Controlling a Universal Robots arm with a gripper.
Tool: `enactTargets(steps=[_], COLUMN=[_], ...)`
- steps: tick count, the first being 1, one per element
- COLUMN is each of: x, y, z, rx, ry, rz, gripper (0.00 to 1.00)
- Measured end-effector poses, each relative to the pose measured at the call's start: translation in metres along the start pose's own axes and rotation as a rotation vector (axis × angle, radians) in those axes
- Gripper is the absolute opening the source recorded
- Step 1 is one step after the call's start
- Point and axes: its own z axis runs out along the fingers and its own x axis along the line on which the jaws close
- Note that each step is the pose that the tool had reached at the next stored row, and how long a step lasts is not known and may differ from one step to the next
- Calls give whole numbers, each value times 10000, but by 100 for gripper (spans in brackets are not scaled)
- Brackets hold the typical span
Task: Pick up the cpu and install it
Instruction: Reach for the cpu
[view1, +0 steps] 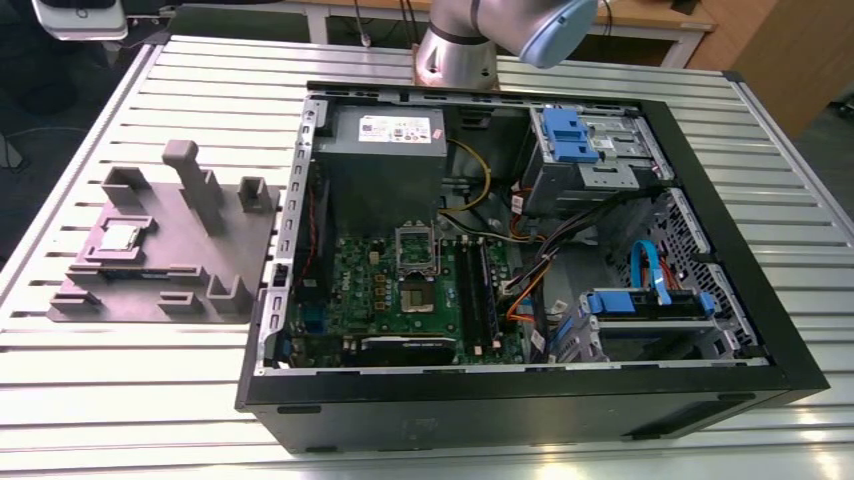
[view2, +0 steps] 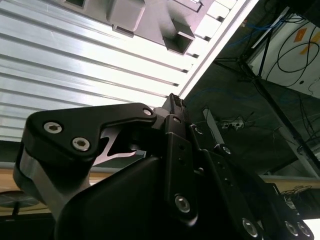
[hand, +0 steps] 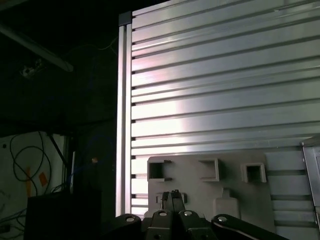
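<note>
Ribbed aluminium desk (view1: 134, 400) carries a grey moulded plate (view1: 174, 250) holding the small square silvery cpu (view1: 120, 237). The black hand (hand: 172, 195), fingers pressed together, grips nothing.

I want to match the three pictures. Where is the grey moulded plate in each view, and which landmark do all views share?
Exterior view: the grey moulded plate lies on the exterior view's left, beside the open computer case.
First wrist view: the plate lies just beyond the gripper.
Second wrist view: part of the plate lies farther beyond the gripper, near the table's edge.
Shared landmark: the ribbed metal table under the plate.
</note>
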Motion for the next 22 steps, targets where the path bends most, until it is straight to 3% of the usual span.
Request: enactTargets(steps=[8, 10, 11, 14, 15, 22], x=[0, 1, 0, 0, 0, 0], y=[0, 0, 0, 2, 2, 2], z=[0, 0, 0, 1, 1, 1], rx=[-150, -149, -64, 401, 513, 536], ry=[307, 328, 258, -190, -320, -341], rz=[20, 27, 42, 105, 117, 121], gripper=[10, 10, 10, 10, 10, 10])
